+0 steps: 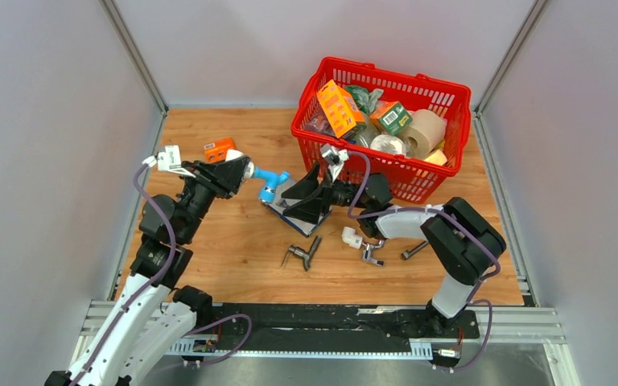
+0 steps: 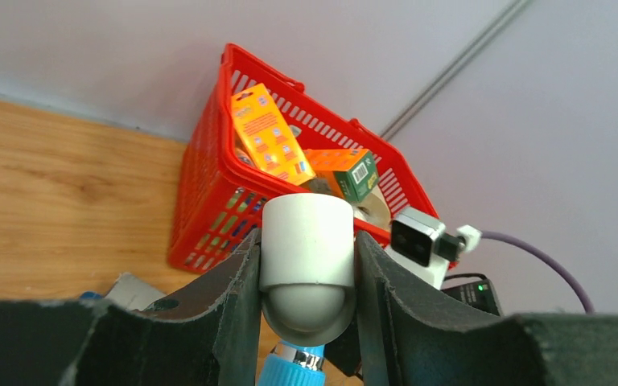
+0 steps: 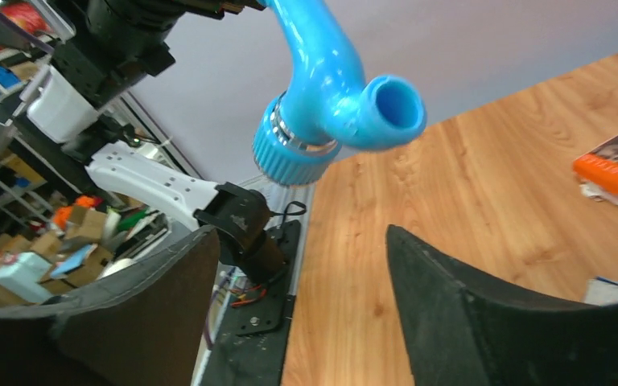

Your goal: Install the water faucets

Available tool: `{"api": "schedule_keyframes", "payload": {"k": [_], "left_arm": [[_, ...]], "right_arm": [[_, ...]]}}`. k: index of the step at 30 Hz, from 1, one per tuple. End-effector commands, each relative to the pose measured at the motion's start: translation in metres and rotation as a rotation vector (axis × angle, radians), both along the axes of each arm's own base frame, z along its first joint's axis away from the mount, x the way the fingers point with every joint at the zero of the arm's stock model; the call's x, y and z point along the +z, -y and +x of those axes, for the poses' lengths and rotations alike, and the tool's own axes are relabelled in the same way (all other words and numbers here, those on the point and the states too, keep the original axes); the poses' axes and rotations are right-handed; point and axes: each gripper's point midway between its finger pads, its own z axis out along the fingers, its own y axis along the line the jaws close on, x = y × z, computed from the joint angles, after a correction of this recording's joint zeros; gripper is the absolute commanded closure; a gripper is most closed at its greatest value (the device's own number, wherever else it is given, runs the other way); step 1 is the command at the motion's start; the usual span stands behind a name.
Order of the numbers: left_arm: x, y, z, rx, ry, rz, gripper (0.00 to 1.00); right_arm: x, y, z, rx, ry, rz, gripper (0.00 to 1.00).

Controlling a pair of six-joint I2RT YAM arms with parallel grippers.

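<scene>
The light-blue faucet (image 1: 269,183) hangs in the air left of the table's middle. My left gripper (image 1: 244,171) is shut on its white end fitting (image 2: 306,237), and the blue body (image 2: 294,371) pokes out below the fingers. My right gripper (image 1: 298,199) is open and empty, just right of the faucet and facing it. In the right wrist view the faucet (image 3: 322,88) sits ahead of and above the spread jaws, with its round spout opening turned toward the camera and nothing between the fingers (image 3: 451,314).
A red basket (image 1: 314,88) full of boxes and rolls stands at the back right. A flat grey packet (image 1: 278,201) lies under my right gripper. A dark grey metal tap (image 1: 302,256), a chrome tap with a white elbow (image 1: 360,244) and a small metal part (image 1: 414,250) lie in front. An orange box (image 1: 219,149) lies at the back left.
</scene>
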Motion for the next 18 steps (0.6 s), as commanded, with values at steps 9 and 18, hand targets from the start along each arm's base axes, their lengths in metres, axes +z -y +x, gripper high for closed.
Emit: {"api": "schedule_keyframes", "payload": {"k": [9,18], "left_arm": [[0.015,-0.034,0.016,0.214,-0.213,-0.06,1.0],[0.005,-0.025,0.022,0.189,-0.3,-0.08,1.0]], "right_arm": [[0.018,0.014,0.022,-0.286,0.545,-0.074,0.06],[0.045,0.008,0.023,-0.633,0.971,-0.208,0.0]]}}
